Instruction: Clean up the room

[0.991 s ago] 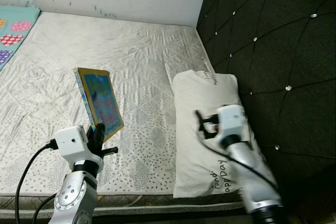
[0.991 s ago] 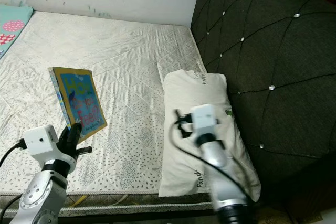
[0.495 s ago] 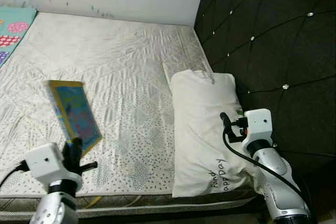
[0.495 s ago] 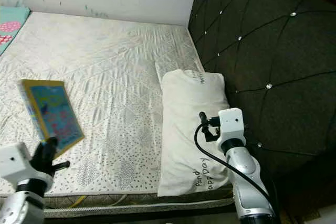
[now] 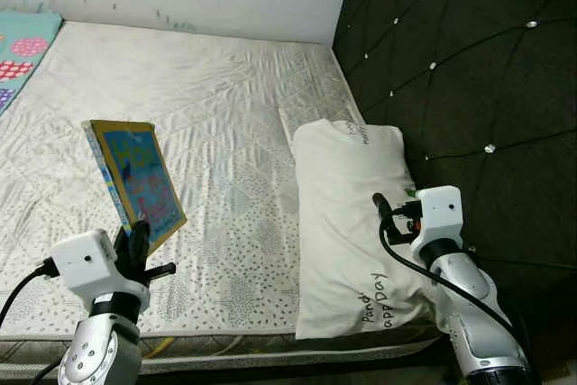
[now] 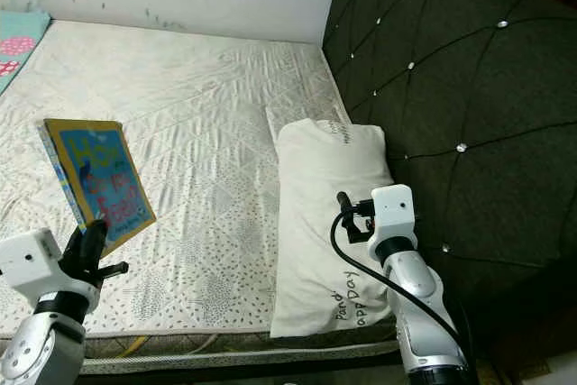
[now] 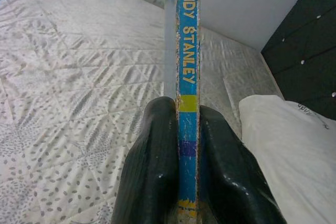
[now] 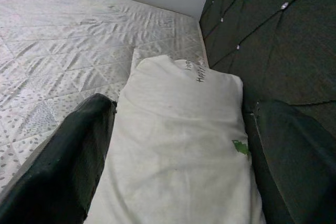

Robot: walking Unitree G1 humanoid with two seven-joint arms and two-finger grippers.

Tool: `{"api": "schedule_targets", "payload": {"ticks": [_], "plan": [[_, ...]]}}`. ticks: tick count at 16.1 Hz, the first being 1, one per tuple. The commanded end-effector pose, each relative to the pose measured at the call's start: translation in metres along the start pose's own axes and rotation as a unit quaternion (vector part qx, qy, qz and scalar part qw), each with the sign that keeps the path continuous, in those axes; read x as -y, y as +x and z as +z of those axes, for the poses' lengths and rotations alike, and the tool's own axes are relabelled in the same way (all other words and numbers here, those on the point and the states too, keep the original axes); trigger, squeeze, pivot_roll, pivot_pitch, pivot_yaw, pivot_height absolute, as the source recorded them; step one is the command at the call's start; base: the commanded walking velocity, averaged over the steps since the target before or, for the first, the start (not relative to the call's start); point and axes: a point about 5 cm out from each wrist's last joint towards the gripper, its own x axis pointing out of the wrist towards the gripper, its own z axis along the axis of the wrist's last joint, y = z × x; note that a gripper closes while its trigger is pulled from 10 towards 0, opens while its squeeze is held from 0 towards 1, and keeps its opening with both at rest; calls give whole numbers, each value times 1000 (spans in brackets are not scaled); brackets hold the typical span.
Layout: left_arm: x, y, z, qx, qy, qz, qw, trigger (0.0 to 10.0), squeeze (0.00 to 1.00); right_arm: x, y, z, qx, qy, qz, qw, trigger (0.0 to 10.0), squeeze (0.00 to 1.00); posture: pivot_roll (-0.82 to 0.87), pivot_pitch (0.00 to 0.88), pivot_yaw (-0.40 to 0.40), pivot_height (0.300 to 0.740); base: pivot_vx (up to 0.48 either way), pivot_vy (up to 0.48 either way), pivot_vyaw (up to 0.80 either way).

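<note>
Since half a second ago your left gripper (image 5: 137,239) has barely moved the book (image 5: 137,181); the right arm has barely shifted. At seven o'clock, your left jaws are clamped on the book's spine, holding it tilted above the mattress (image 5: 216,114). At four o'clock your right gripper (image 5: 383,207) hovers over the white pillow (image 5: 347,223), jaws spread wide. Farther off at one o'clock stands the dark tufted headboard (image 5: 469,69).
</note>
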Motion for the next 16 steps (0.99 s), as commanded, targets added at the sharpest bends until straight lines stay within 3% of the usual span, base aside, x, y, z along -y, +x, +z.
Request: {"api": "schedule_targets", "payload": {"ticks": [1,11,16], "plan": [[5,2,4,10,0,-14,1000,10000,0,3,-2,-1,-4,3,1,1000,10000,0,-4,43,-110,740,0,0,0],[8,1,4,3,-4,-12,1000,10000,0,0,-9,1,-7,9,31,999,10000,0,-12,98,-115,711,0,0,0],[7,-3,3,-4,-6,-8,1000,10000,0,-1,-12,1,-13,13,40,999,10000,0,-13,118,-114,652,0,0,0]]}}
